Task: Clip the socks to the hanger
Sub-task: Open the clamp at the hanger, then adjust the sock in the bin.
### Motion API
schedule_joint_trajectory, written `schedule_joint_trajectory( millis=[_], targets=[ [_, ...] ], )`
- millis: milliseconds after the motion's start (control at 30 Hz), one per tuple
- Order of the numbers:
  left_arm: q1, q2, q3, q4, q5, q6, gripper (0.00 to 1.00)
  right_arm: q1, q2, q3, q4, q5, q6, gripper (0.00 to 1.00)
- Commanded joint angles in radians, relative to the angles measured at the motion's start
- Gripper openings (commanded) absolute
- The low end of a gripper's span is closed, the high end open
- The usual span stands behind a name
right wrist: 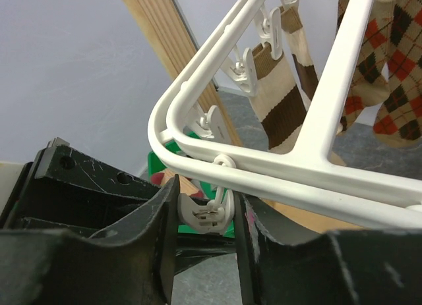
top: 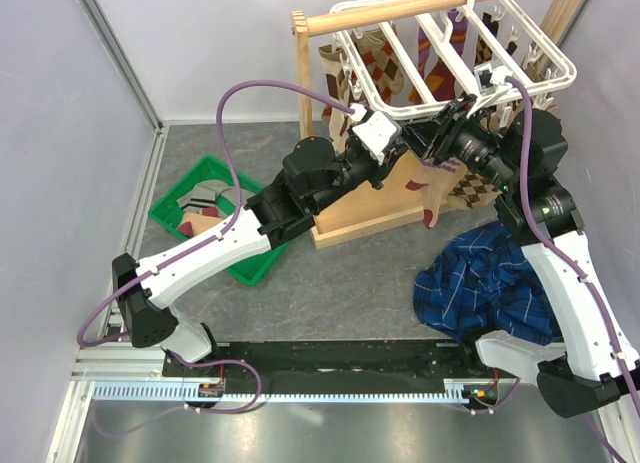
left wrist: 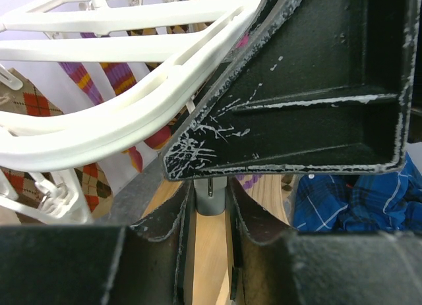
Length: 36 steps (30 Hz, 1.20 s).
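The white grid hanger (top: 520,58) hangs from the wooden rail; it also shows in the left wrist view (left wrist: 119,120) and the right wrist view (right wrist: 297,173). My right gripper (right wrist: 206,209) is closing on a small white clip (right wrist: 210,213) dangling under the hanger's corner, one finger on each side. In the top view it (top: 458,113) meets my left gripper (top: 403,144) under the hanger's near edge. A tan sock with a maroon toe (top: 432,195) hangs below the left gripper. The left jaws (left wrist: 210,206) stand close together with the wooden base showing between them and a grey clip end (left wrist: 210,194) at their tips.
A green bin (top: 170,198) with several more socks sits at the left. A blue plaid cloth (top: 490,278) lies by the right arm. The wooden stand's base (top: 365,218) is under the grippers. Argyle socks (right wrist: 389,74) and a brown striped sock (right wrist: 277,101) hang from the hanger.
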Motion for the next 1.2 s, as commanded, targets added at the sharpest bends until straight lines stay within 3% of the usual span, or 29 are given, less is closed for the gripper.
schedule_joint_trajectory(
  millis=[0,33,67,233,533,900,1000,1167],
  targets=[
    [-0.017,-0.001,0.031,-0.040,0.009,-0.046,0.15,0.004,0.000,0.003,0.038,0.022,-0.013,0.33],
    [-0.018,-0.004,0.028,-0.040,0.004,-0.048,0.19,0.003,-0.003,0.003,0.036,0.027,-0.013,0.25],
    [-0.018,-0.007,0.025,-0.040,0.000,-0.053,0.27,0.004,-0.006,0.003,0.036,0.028,-0.014,0.22],
    [-0.017,-0.027,0.006,-0.040,-0.029,-0.068,0.48,0.003,-0.009,0.006,0.033,0.038,-0.005,0.06],
    [-0.012,-0.124,-0.072,-0.045,-0.103,-0.154,0.76,0.003,-0.017,-0.001,0.033,0.038,-0.016,0.07],
    [0.068,-0.460,-0.447,-0.322,-0.327,-0.456,0.81,0.004,-0.020,-0.009,0.000,0.073,-0.066,0.08],
    [0.152,-0.561,-0.555,-0.440,-0.371,-0.586,0.80,0.004,-0.023,-0.018,-0.007,0.081,-0.075,0.08],
    [0.434,-0.661,-0.682,-0.582,-0.348,-0.724,0.78,0.004,-0.028,-0.032,-0.011,0.085,-0.088,0.08]
  ],
)
